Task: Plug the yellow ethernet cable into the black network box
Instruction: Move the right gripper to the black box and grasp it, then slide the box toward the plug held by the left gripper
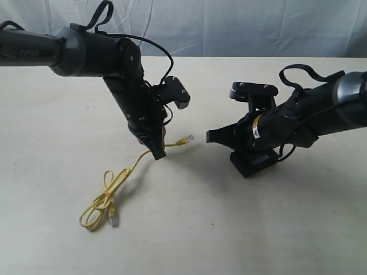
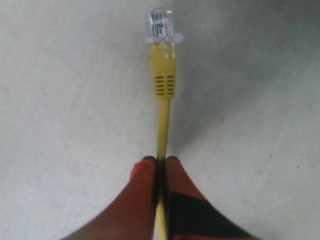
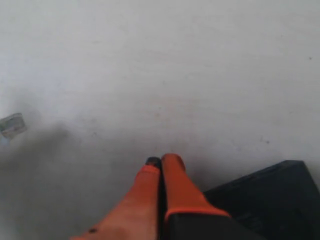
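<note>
Clamped tight, my left gripper (image 2: pixel 159 161) is gripping the yellow ethernet cable (image 2: pixel 163 85) a little behind its clear plug (image 2: pixel 161 22), which is pointing rightward near the centre of the exterior frame; the rest is trailing down to a loop on the table (image 1: pixel 258 229) at lower left. My right gripper (image 3: pixel 161 161) is pressing its fingers (image 3: pixel 175 182) together on nothing, and the black network box (image 1: pixel 252 161) is lying under that arm, right of centre.
</note>
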You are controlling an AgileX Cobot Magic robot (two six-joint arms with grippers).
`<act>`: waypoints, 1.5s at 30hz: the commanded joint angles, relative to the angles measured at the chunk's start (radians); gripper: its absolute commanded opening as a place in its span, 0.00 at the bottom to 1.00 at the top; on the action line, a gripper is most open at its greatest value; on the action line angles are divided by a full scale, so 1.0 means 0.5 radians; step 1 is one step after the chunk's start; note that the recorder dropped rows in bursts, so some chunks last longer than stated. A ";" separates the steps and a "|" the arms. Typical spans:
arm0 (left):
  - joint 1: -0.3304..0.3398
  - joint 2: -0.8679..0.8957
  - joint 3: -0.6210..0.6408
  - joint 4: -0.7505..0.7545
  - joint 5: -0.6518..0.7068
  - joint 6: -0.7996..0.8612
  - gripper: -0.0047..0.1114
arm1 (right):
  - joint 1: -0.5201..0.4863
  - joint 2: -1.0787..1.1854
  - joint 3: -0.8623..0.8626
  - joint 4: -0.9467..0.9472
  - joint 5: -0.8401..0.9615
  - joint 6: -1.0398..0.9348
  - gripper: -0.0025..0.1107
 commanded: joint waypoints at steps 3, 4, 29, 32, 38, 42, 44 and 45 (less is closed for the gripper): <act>0.000 -0.012 0.013 -0.062 -0.011 -0.005 0.04 | -0.002 -0.022 -0.003 -0.033 0.171 -0.121 0.02; 0.000 -0.012 0.013 -0.062 -0.011 -0.005 0.04 | -0.002 -0.038 -0.003 -0.033 0.188 -0.131 0.02; 0.000 -0.012 0.083 -0.068 0.039 -0.001 0.04 | -0.391 -0.329 -0.273 0.823 1.195 -1.378 0.02; 0.000 -0.012 0.083 -0.068 0.018 0.012 0.04 | -0.500 -0.272 -0.200 0.861 1.088 -1.378 0.02; 0.000 -0.012 0.083 -0.091 0.018 0.052 0.04 | -0.494 -0.029 -0.159 0.915 0.963 -1.378 0.02; 0.000 -0.012 0.083 -0.091 0.041 0.094 0.04 | -0.491 -0.020 -0.159 1.103 0.847 -1.609 0.02; 0.000 -0.012 0.083 -0.091 0.041 0.094 0.04 | -0.491 -0.003 -0.159 1.386 0.797 -1.923 0.02; 0.000 -0.012 0.083 -0.091 0.041 0.094 0.04 | -0.491 0.003 -0.159 1.460 0.793 -2.000 0.02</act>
